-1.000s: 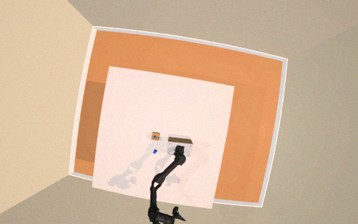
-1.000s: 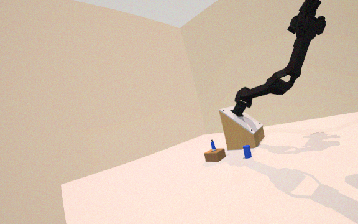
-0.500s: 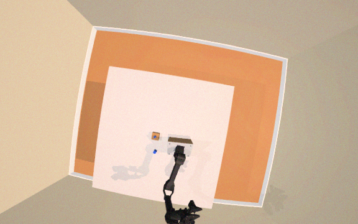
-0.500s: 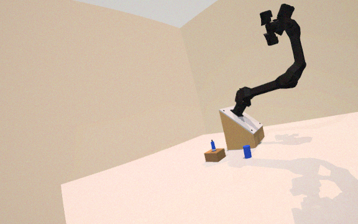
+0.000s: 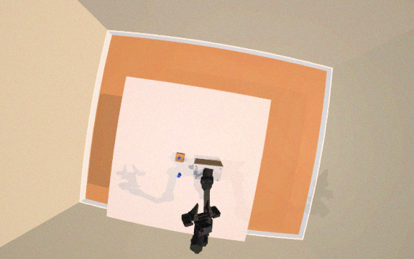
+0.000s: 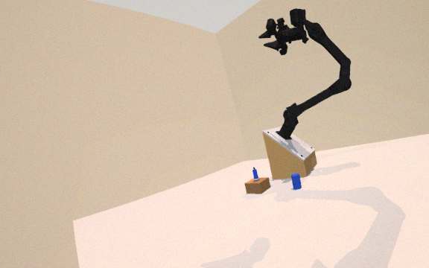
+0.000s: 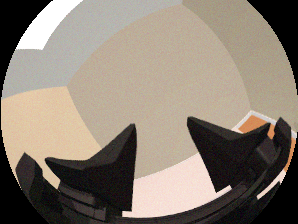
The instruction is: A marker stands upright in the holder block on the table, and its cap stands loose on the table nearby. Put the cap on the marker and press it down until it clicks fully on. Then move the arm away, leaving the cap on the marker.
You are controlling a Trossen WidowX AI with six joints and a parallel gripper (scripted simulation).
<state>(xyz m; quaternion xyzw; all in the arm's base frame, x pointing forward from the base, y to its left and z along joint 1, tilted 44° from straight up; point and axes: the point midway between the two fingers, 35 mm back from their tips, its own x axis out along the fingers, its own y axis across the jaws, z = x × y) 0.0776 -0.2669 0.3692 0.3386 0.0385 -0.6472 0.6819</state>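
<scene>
The blue marker [image 5: 179,158] [image 6: 255,174] stands upright in the brown holder block [image 5: 182,155] [image 6: 253,187], its dark tip bare at the top. The blue cap [image 5: 179,175] [image 6: 296,182] stands loose on the pale table, a short way from the block and apart from it. My gripper [image 6: 261,41] [image 7: 162,124] is open, with nothing between its fingers. It is high above the table and points sideways, well away from cap and marker. Neither cap, marker nor block shows in the wrist view.
The arm's wedge-shaped base [image 6: 287,160] stands close beside the block and the cap, with a light top plate. The pale table [image 5: 192,119] [image 6: 162,231] carries shadows of the arm. An orange area [image 5: 286,144] with a white border surrounds much of the table in the top view.
</scene>
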